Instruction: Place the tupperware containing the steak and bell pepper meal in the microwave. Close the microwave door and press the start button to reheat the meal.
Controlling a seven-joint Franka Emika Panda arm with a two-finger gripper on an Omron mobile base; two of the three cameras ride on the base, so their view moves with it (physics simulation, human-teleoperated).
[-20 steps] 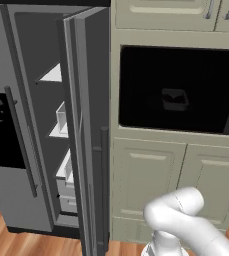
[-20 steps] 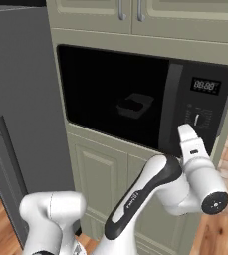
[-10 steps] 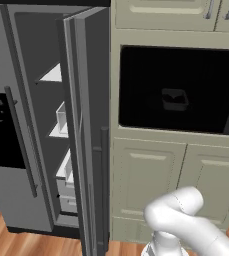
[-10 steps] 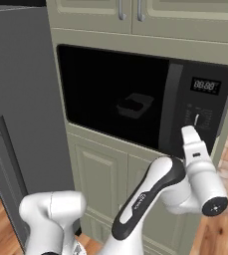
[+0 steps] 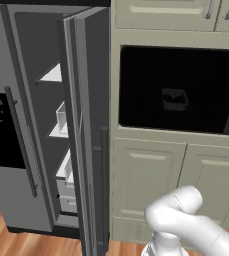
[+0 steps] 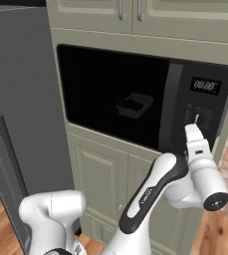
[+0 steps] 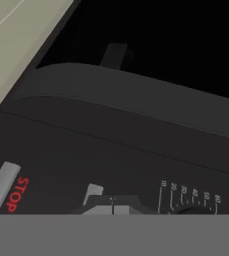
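Note:
The microwave [image 6: 145, 99] sits in the cream cabinetry with its black microwave door [image 6: 110, 94] shut. Through the tinted window the tupperware [image 6: 134, 105] shows dimly inside, also in the left base view [image 5: 175, 99]; its food is too dark to make out. My gripper [image 6: 197, 118] is shut, empty, and points its tips at the control panel [image 6: 202, 107] right of the door, below the display [image 6: 205, 85]. In the hand view the gripper [image 7: 112, 202] is right at the panel, between a red STOP label [image 7: 16, 194] and a dial [image 7: 191, 207].
The grey fridge [image 5: 46, 125] to the left stands with one door [image 5: 88, 140] swung open, its edge close to the microwave's left side. Cream cabinet doors [image 6: 110, 184] run below the microwave and more cabinets [image 6: 135, 12] above. Wood floor lies below.
Hardly anything: the hand has shifted very slightly at the control panel, and the gripper has stayed shut. The door and tupperware have not moved.

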